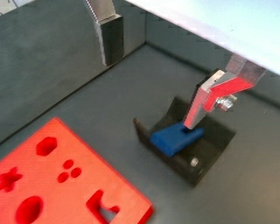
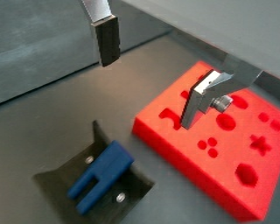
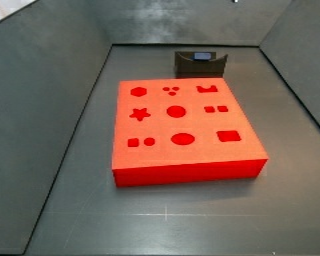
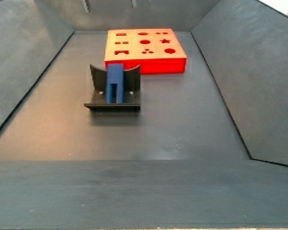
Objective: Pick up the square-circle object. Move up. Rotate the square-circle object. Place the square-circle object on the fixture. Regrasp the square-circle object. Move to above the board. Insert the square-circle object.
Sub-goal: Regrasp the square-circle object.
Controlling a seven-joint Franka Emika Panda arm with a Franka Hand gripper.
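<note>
The blue square-circle object (image 1: 178,138) (image 2: 101,171) (image 4: 115,79) rests in the notched top of the dark fixture (image 1: 206,153) (image 2: 60,179) (image 3: 198,63) (image 4: 98,90), lying along it. No finger touches it. In both wrist views my gripper (image 1: 157,74) (image 2: 152,74) hangs well above the floor, open, with nothing between its fingers (image 1: 111,39) (image 2: 106,39). The red board (image 1: 60,175) (image 2: 224,140) (image 3: 183,125) (image 4: 144,49) lies flat beside the fixture, its shaped holes facing up. Neither side view shows the gripper clearly.
Sloped dark grey walls (image 3: 56,120) (image 4: 230,81) enclose the floor on all sides. The fixture stands near one end wall (image 3: 190,25), a short gap from the board's edge.
</note>
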